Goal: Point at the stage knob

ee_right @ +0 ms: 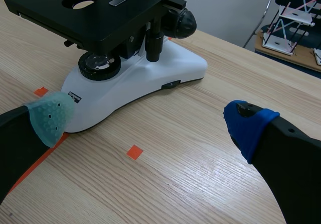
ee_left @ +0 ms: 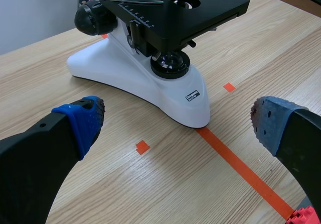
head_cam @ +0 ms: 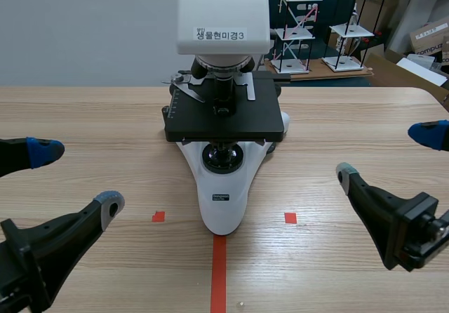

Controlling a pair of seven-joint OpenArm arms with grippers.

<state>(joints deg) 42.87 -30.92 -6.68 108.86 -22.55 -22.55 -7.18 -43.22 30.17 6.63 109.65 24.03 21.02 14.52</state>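
A white microscope (head_cam: pixel 223 187) with a black stage (head_cam: pixel 224 120) stands at the table's middle. In the right wrist view its stage knob (ee_right: pixel 153 44) hangs as a short black shaft under the stage, beside the big black focus knob (ee_right: pixel 181 23). In the scene view the stage knob (head_cam: pixel 270 147) peeks out below the stage's right corner. My left gripper (head_cam: pixel 76 178) hovers open, low at the left, well short of the microscope. My right gripper (head_cam: pixel 387 155) is open at the right, also apart from it. In the left wrist view the left gripper (ee_left: pixel 176 128) faces the microscope base (ee_left: pixel 150 86); the right gripper (ee_right: pixel 148 121) faces it from the other side.
The wooden table (head_cam: pixel 351 116) carries orange-red tape marks near the microscope's foot. Behind the table's far edge stand small black-and-white shelf models (head_cam: pixel 295 29) and cardboard boxes (head_cam: pixel 428 39). Another focus knob (ee_left: pixel 95 18) sits on the microscope's left side.
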